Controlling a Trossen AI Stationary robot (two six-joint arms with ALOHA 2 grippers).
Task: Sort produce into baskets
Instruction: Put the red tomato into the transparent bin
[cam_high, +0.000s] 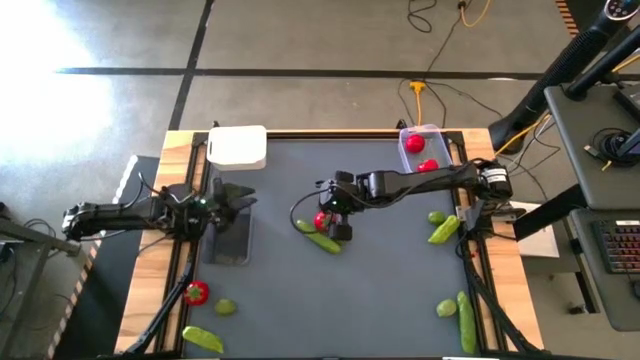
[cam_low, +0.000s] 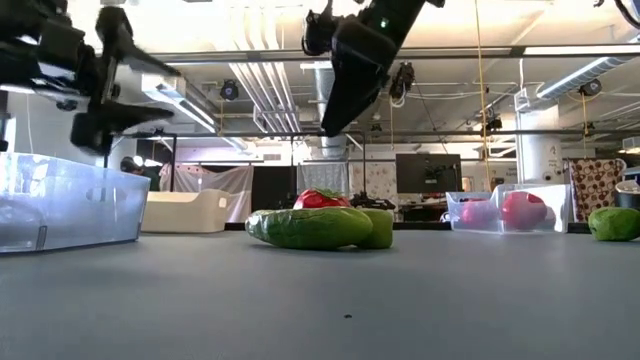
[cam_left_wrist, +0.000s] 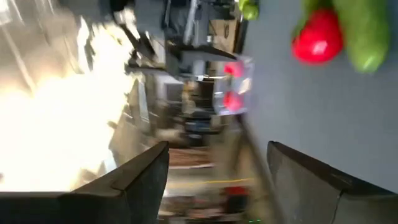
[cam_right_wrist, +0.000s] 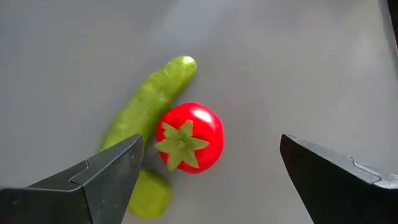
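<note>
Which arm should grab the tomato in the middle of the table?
Right. The right gripper hangs open directly above the tomato; the left gripper is over the grey tray, farther away.

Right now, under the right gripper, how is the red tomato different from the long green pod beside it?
The red tomato is round and glossy with a green star-shaped top; the green pod is long, slim and plain green. The tomato sits with its top facing up; the pod lies flat on its side. Both rest on the grey table, touching each other, below the open right gripper.
</note>
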